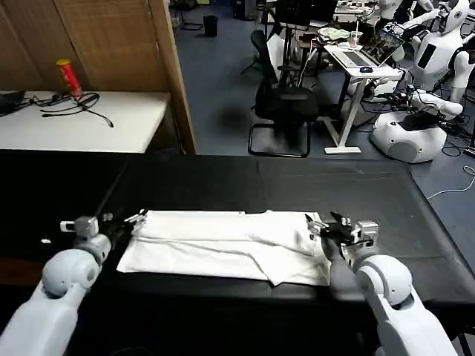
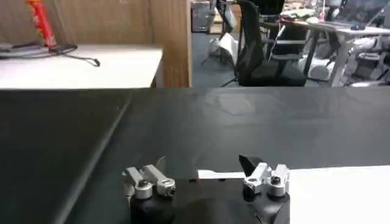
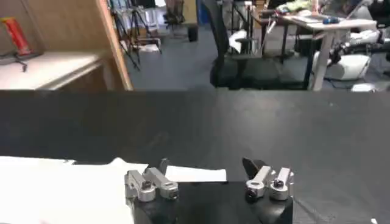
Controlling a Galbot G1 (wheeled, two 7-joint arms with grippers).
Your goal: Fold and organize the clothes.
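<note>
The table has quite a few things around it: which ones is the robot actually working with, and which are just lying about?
Part of the job:
white T-shirt
left tool, open at the shirt's left end
right tool, open at its right end

Just lying about:
red can
black cables
office chair

I see both my arms reaching forward, low; left hand [image 1: 133,219] and right hand [image 1: 319,223] have fingers spread apart.

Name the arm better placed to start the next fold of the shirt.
Neither clearly: they mirror each other. The left claw is open at the T-shirt's left end, the right claw open over its right end. Probably both lift together; the right sits slightly further onto the cloth.
</note>
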